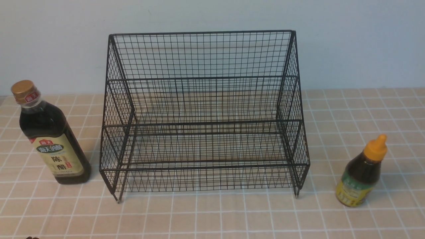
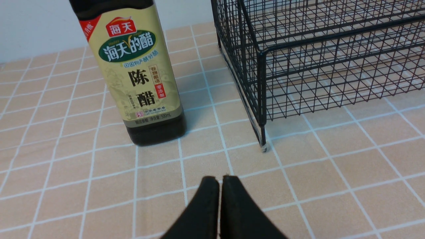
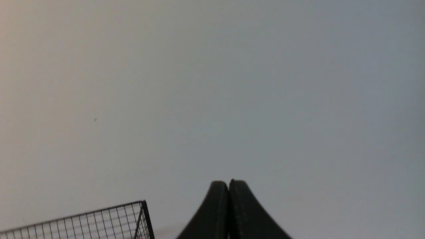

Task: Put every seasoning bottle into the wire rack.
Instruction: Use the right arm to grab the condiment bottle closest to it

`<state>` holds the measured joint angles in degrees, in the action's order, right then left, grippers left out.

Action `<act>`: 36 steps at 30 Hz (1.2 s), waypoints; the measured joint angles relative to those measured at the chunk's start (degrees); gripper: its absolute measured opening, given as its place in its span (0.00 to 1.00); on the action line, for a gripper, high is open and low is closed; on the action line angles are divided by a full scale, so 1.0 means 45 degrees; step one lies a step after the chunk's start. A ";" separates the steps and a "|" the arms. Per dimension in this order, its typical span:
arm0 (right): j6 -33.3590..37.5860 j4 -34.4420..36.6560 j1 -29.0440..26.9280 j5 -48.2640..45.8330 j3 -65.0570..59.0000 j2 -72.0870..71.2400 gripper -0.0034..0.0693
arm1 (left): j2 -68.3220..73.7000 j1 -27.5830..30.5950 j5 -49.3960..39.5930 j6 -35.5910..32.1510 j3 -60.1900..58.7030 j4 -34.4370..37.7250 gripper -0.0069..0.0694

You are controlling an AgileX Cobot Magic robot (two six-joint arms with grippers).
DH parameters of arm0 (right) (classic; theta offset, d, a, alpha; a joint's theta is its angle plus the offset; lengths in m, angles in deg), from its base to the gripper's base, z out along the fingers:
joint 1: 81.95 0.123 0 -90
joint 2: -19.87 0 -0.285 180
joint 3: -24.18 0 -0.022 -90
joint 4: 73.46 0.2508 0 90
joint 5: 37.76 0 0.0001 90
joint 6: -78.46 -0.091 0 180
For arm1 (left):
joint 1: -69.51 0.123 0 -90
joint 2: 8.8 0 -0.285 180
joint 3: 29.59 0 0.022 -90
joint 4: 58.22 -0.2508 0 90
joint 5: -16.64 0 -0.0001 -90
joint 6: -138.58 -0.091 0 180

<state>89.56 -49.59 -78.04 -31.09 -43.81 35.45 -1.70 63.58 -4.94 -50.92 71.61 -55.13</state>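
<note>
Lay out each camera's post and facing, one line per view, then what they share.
Front view: between the arms, facing forward onto the wire rack, vinegar bottle and orange-capped bottle; only a dark sliver shows at the bottom edge.
Left wrist view: on the left wrist, facing the vinegar bottle and a rack corner; the left gripper shows, shut.
Right wrist view: on the right wrist, facing mostly wall; the right gripper shows, shut.
Shared: all three catch the rack.

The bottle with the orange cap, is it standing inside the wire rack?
No, the bottle stands on the tiled surface, outside the rack on its right.
</note>
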 joint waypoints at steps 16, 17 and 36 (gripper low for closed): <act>0.0650 -0.1376 0.0016 -0.4482 0.5389 0.9500 0.37 | 0.0000 0.0000 0.0000 0.0000 0.0000 0.0009 0.08; 0.0650 -0.1376 0.0050 -0.4540 0.5452 0.9738 0.41 | 0.0000 0.0000 0.0000 0.0000 0.0000 0.0009 0.08; 0.0686 -0.1754 0.1170 -0.4533 0.5622 1.3760 0.85 | 0.0000 0.0000 0.0000 0.0000 0.0000 0.0009 0.08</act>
<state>92.65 -57.48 -72.78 -51.49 -18.51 97.37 -1.70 63.58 -4.94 -50.92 71.61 -55.09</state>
